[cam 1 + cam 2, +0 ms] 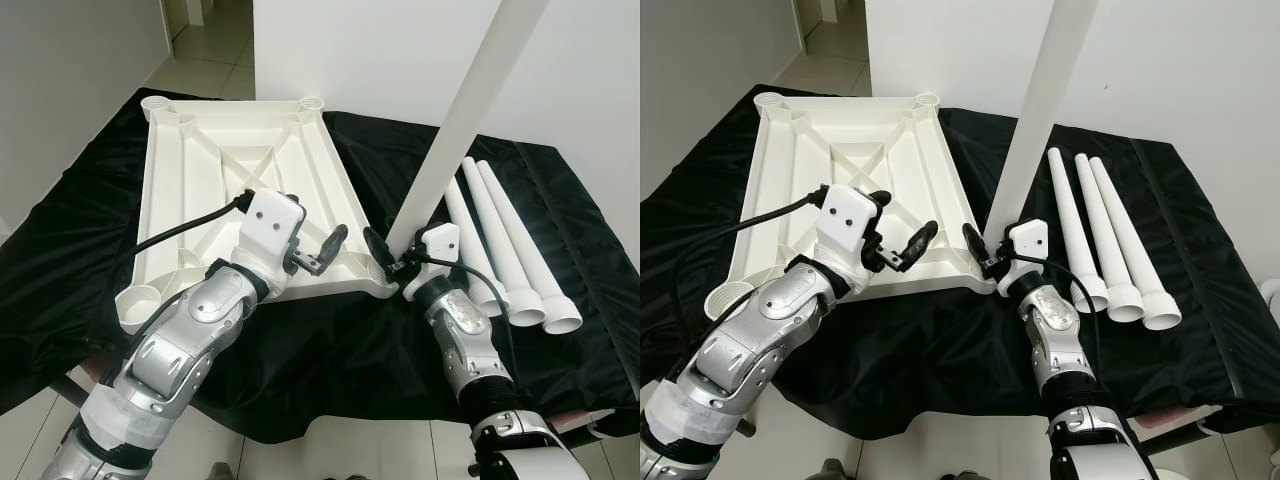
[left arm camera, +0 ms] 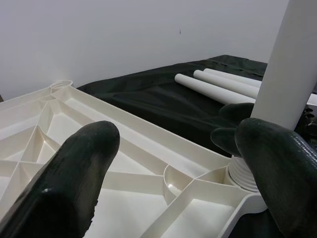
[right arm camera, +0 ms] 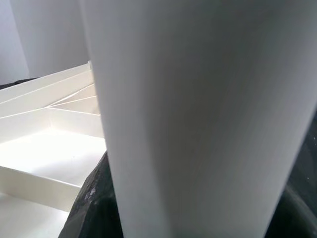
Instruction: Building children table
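Note:
A white plastic tabletop (image 1: 200,170) lies upside down on a black cloth, its ribs and corner sockets facing up. One white leg (image 1: 460,110) stands upright, slightly tilted, in the near right corner socket (image 2: 242,173). My right gripper (image 1: 393,250) is shut on the base of this leg just above the socket. My left gripper (image 1: 902,222) hovers open over the near edge of the tabletop, left of that leg, with nothing between its fingers (image 2: 79,163). Three more white legs (image 1: 500,230) lie side by side on the cloth to the right.
The black cloth (image 1: 330,350) covers a low surface whose near edge is close to me. Open sockets stand at the near left corner (image 1: 140,300) and at both far corners (image 1: 157,102). A white wall (image 1: 400,50) is behind, and tiled floor (image 1: 205,50) lies at the back left.

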`<state>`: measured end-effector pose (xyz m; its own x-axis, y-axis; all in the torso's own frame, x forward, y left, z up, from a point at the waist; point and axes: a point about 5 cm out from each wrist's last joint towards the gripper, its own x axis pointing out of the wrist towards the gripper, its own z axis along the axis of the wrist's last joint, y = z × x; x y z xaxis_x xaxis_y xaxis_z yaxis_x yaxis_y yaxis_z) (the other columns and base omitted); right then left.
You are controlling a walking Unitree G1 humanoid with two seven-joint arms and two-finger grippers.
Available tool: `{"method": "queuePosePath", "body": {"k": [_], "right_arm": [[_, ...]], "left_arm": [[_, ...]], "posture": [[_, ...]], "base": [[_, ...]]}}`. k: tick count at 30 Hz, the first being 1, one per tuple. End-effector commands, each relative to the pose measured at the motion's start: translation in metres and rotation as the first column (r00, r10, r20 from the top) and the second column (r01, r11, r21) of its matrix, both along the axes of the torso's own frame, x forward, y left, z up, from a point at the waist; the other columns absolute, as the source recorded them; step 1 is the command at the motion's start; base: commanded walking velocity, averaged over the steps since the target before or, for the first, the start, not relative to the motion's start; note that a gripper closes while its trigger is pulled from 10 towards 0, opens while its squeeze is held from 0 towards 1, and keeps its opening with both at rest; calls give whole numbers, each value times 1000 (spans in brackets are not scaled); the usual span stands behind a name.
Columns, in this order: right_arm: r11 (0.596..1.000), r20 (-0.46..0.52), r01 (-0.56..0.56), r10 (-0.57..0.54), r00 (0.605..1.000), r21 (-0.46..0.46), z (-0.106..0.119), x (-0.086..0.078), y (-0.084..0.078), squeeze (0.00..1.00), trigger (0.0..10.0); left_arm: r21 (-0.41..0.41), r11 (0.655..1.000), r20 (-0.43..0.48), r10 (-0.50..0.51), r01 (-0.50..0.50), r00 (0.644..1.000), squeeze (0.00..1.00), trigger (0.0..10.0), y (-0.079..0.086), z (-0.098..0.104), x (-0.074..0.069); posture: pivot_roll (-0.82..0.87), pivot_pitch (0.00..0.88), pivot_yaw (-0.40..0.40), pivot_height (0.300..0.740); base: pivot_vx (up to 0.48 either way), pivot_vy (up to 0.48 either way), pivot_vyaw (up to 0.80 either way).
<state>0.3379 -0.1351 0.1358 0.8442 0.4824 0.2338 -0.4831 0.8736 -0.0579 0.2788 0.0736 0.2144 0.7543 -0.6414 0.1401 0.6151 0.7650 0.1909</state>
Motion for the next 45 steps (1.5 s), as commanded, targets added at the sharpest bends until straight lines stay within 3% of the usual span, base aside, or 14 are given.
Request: {"method": "queuePosePath", "body": {"k": [1, 19, 32, 35, 40, 43, 45], "right_arm": [[999, -144, -35, 34, 989, -6, -27, -5, 5, 0, 10000], [998, -298, 22, -39, 954, -59, -41, 1, 3, 0, 10000], [999, -296, 28, -38, 954, -37, -37, 3, 6, 0, 10000], [993, -277, 111, -99, 956, 29, -29, 2, 19, 0, 10000], [977, -293, 201, -172, 941, 72, -26, 2, 26, 0, 10000], [926, -321, 371, -331, 887, 69, -25, 1, 45, 0, 10000], [926, -321, 371, -331, 887, 69, -25, 1, 45, 0, 10000]], "left_arm": [[53, 977, 2, -205, 205, 979, 0, 10000, -10, 2, -10], [43, 979, 7, -201, 201, 980, 0, 10000, -9, 6, -9], [40, 980, 12, -197, 197, 980, 0, 10000, -8, 7, -8], [43, 981, 13, -190, 190, 982, 0, 10000, -7, 7, -8], [42, 981, 13, -189, 188, 982, 0, 10000, -7, 7, -8], [37, 982, 14, -187, 187, 982, 0, 10000, -9, 6, -8], [37, 982, 14, -187, 187, 982, 0, 10000, -9, 6, -8]], "posture": [[135, 95, -50, 740], [135, 92, -45, 740], [137, 91, -47, 740], [140, 87, -56, 740], [140, 88, -62, 740], [138, 83, -72, 740], [138, 83, -72, 740]], "base": [[0, 0, 0], [0, 0, 0], [0, 0, 0], [0, 0, 0], [0, 0, 0], [0, 0, 0], [0, 0, 0]]}}
